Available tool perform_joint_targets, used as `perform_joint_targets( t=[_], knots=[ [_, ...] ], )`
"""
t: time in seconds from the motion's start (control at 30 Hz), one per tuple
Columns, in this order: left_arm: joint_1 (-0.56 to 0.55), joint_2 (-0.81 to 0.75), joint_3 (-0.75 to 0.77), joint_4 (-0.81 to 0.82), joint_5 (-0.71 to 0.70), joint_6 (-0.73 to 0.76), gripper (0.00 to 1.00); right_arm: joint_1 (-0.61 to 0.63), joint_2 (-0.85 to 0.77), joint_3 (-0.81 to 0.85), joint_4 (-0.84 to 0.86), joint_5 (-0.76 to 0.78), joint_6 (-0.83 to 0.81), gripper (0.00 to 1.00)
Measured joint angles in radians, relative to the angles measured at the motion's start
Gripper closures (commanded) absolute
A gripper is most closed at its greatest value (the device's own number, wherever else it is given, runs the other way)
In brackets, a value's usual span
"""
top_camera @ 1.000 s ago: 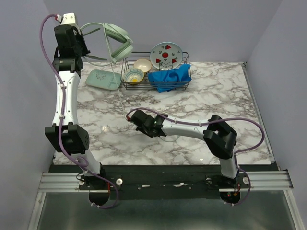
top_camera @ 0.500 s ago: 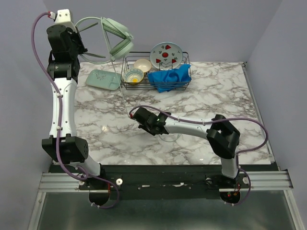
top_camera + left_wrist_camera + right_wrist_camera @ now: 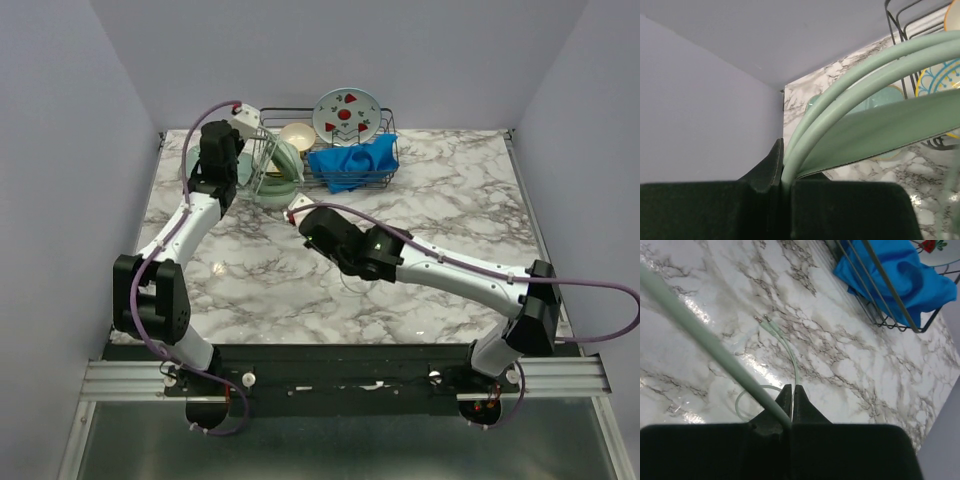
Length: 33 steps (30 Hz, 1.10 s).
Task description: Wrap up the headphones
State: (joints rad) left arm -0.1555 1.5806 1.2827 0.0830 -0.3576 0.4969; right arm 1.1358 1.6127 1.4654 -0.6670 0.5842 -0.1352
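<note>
From above, the left arm point(image 3: 200, 205) hides part of the headphones point(image 3: 272, 188); their shape cannot be made out. At the left wrist, headband point(image 3: 865, 65) and bowl point(image 3: 940, 82) run off the right edge. At the right wrist, the cable point(image 3: 705, 339) blurs near the lens; cloth point(image 3: 890, 280) and plate point(image 3: 936, 247) are cropped.

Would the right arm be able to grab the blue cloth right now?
Probably not yet: the right gripper is shut on the cable, so it would have to let go first. The blue cloth lies uncovered nearby.

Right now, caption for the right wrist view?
Right gripper shut on the headphones' cable, plug end seen against the marble table.
</note>
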Motion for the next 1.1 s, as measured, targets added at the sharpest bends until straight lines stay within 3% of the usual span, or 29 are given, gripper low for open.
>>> perform_joint_targets(
  t=[0.2,0.5,0.77,1.1],
  knots=[
    [-0.037,-0.063,-0.166,0.126,0.032,0.176,1.0,-0.071,-0.047,0.031,0.0,0.053,-0.034,0.99],
    [-0.164,-0.317,-0.257,-0.088,0.238,0.232,1.0,-0.253,-0.107,0.132,0.047,0.06,-0.084,0.99],
    [-0.259,-0.365,-0.209,-0.277,0.339,0.217,1.0,-0.275,-0.121,0.251,0.076,0.043,-0.119,0.99],
    [-0.278,-0.365,-0.013,-0.531,0.523,0.038,1.0,-0.45,-0.155,0.185,0.093,-0.041,-0.1,0.99]
  ],
)
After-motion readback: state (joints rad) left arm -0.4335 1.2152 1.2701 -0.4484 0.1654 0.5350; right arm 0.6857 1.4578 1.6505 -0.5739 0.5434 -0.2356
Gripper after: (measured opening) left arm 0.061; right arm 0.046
